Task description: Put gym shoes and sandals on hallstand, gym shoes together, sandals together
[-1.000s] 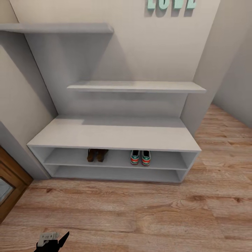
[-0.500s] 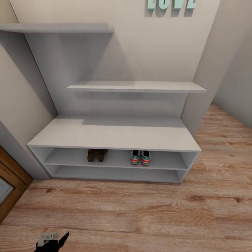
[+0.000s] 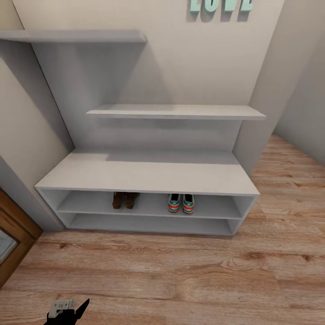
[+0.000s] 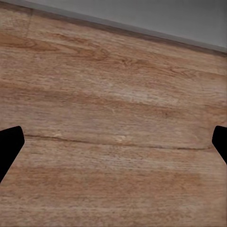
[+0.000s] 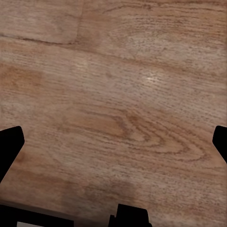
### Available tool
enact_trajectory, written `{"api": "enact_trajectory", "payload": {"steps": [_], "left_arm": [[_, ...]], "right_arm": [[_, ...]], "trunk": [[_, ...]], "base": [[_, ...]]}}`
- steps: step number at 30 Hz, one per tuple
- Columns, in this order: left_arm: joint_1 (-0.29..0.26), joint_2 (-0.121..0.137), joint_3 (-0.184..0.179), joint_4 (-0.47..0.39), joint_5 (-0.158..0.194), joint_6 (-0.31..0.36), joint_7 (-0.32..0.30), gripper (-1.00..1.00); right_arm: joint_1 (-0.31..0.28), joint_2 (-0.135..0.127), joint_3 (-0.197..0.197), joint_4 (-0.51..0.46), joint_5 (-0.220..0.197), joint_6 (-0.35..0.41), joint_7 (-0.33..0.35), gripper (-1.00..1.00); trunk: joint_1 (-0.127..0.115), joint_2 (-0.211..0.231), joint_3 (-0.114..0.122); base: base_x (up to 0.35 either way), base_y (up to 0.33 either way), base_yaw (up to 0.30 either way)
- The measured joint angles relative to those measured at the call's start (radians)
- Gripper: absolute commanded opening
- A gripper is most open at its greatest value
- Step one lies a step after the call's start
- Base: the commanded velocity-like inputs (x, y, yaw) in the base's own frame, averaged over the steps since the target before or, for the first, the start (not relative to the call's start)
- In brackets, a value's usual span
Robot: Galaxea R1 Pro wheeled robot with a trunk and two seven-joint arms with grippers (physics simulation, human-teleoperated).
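Before you stands the pale grey hallstand (image 3: pixel 149 174), a low bench with two open shelves. On its upper shelf the two sandals (image 3: pixel 125 200), dark reddish-brown, sit side by side at left-centre; the two gym shoes (image 3: pixel 181 203), white with green and red, sit together to their right, apart from the sandals. The bench top hides the far parts of both pairs. Your left gripper (image 4: pixel 113 142) and right gripper (image 5: pixel 113 142) hang spread wide over the corridor floor (image 3: pixel 189 275), empty.
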Motion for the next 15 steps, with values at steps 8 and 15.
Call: {"api": "enact_trajectory", "payload": {"steps": [8,15], "left_arm": [[0.0,-0.001,-0.001,0.0,-0.002,0.0,0.0,1.0],[0.0,-0.002,-0.002,0.0,-0.001,-0.001,0.0,1.0]], "right_arm": [[0.0,0.0,0.0,0.0,0.0,0.0,0.0,1.0],[0.0,0.0,0.0,0.0,0.0,0.0,0.0,1.0]], "trunk": [[0.0,0.0,0.0],[0.0,0.0,0.0]], "base": [[0.0,0.0,0.0],[0.0,0.0,0.0]]}}
